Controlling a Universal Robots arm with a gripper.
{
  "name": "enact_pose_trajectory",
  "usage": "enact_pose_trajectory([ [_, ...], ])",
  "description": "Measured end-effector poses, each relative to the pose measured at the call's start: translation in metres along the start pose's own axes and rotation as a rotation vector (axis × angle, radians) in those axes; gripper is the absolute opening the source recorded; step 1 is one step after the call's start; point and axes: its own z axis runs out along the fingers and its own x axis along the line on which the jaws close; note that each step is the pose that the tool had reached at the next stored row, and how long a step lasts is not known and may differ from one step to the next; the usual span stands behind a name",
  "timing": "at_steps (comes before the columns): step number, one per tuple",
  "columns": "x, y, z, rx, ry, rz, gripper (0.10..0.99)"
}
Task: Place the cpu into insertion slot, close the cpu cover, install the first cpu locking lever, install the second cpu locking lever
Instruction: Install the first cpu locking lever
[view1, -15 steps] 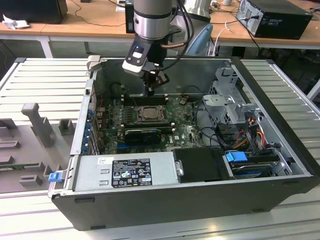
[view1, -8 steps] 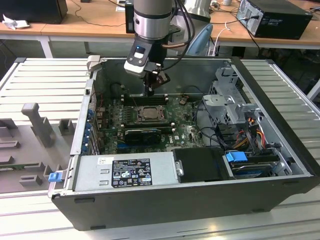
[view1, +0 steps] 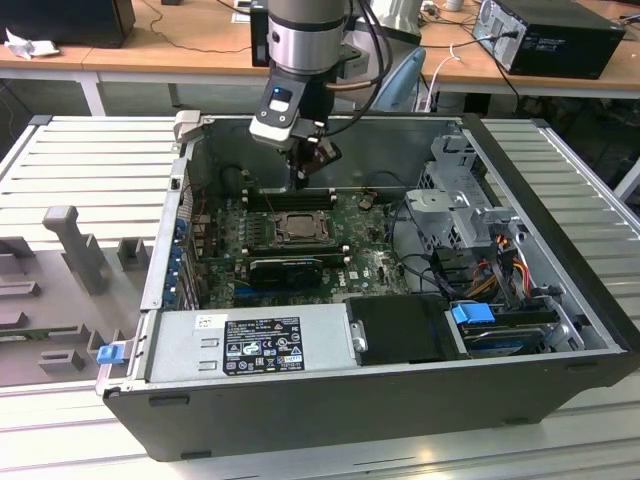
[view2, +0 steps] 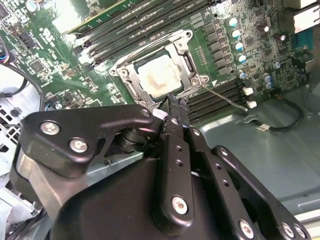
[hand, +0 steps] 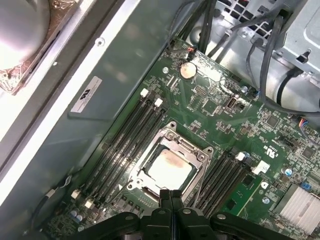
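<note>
Where the motherboard (view1: 375, 265) lies flat on the floor of the open computer case (view1: 350, 400), the cpu (hand: 170, 167) sits in the insertion slot (view1: 272, 230).
- Chip: flat, pale metal top facing up. It is square, so it has no long axis to report. In the second wrist view (view2: 159, 80) the top carries a brownish smear.
- The cpu cover (hand: 196, 161) lies down over the chip, and the metal top shows through its window.
- A thin silvery lever rod (view2: 225, 97) runs out from one corner of the socket across the neighbouring memory slots. Cannot tell whether it is latched.

Case contents, exterior view, clock read from the socket:
- memory slots (view1: 290, 197) at 12 o'clock
- long black expansion card (view1: 285, 268) at 6
- power supply (view1: 250, 340) beyond the card, toward 7, against the near wall
- drive cage (view1: 465, 200) at 3, with cables below it

Pincer: the gripper (hand: 170, 192) hangs at 12 o'clock of the socket, pointing down. In both wrist views its two black fingers (view2: 173, 102) are pressed together with nothing between them. The tips are in the air above the board near the socket; they do not touch it.
</note>
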Motion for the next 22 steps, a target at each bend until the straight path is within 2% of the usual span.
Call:
enact_pose_trajectory([
  [3, 0.0, 0.0, -0.0005, 0.001, 0.0009, -0.031, 0.106],
  [7, 0.0, 0.0, -0.0006, 0.004, 0.0026, -0.101, 0.106],
  [15, 0.0001, 0.0001, -0.0022, 0.006, 0.0048, -0.178, 0.106],
  [18, 0.0, 0.0001, -0.0022, 0.008, 0.0063, -0.235, 0.106],
  [22, 0.0001, 0.0001, -0.0022, 0.009, 0.0072, -0.264, 0.106],
])
